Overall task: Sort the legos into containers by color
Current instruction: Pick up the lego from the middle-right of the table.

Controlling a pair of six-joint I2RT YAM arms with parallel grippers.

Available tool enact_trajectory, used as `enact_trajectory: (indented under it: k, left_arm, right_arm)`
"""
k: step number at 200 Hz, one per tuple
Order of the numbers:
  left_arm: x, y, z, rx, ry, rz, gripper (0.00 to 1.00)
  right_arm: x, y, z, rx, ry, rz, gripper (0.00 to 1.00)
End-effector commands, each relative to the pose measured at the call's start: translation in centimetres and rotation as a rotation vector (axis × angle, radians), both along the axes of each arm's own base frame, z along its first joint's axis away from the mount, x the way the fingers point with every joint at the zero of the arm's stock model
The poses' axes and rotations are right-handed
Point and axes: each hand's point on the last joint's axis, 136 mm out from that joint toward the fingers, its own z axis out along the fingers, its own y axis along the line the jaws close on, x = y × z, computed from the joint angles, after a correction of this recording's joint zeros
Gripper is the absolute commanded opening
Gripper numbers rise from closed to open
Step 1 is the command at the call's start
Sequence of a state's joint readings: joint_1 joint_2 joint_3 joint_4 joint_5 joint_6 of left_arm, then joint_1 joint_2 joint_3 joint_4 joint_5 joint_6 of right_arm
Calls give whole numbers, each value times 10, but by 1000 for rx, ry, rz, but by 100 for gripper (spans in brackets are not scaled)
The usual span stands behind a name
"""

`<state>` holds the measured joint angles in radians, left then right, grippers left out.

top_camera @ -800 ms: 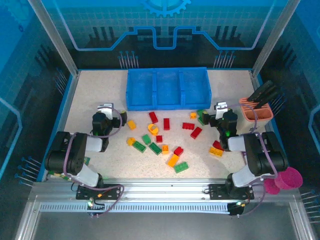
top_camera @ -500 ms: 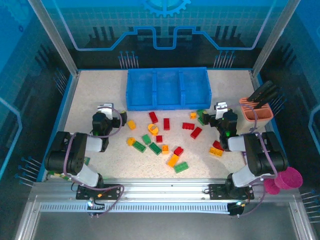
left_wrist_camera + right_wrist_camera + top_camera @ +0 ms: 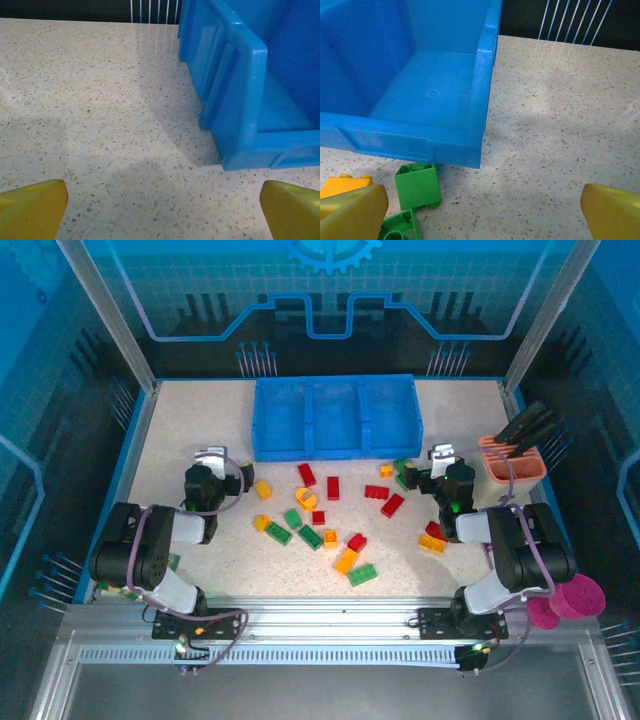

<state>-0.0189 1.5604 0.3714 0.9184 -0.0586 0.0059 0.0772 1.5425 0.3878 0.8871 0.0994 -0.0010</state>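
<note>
Legos (image 3: 333, 487) are lying scattered on the speckled table (image 3: 180, 430), in the middle of the top picture, between my two hands. They are red, green and yellow-orange. All the ones I am seeing are lying outside the blue tray (image 3: 335, 451), below its front wall. The tray is sitting at the upper middle of the top picture, and its three boxes (image 3: 285, 415) are standing side by side in a row.

My left hand (image 3: 212, 458) is hovering at the middle left of the top picture, just below the tray's lower left corner. Its yellow fingers (image 3: 30, 210) are standing wide apart and pinching nothing. In the left wrist picture, bare table is showing between them, and the tray's corner is standing at the right.

My right hand (image 3: 443, 458) is hovering at the middle right of the top picture, near the tray's lower right corner. Its fingers (image 3: 612, 212) are spread wide too, and they are holding nothing. In the right wrist picture, a green lego (image 3: 417, 186) is sitting at the lower left, just beside the tray's front wall. A second green one (image 3: 397, 225) is lying right below it, and an orange lego (image 3: 342, 184) is peeking out at the left edge.

At the right edge of the top picture, a salmon holder (image 3: 512, 468) with black tools (image 3: 530, 425) is standing, and a pink cup (image 3: 578, 595) is sitting at the lower right.
</note>
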Motion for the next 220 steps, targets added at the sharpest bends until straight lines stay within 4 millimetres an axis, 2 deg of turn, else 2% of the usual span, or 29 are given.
enact_trajectory:
  k: [1,220]
  left_arm:
    - [3,0,8,18,-29,-1,99]
    - [4,3,7,-20,-18,-13,99]
  right_arm:
    - [4,-1,6,-1,-18,5,100]
    - [4,-1,5,7,-15,12,100]
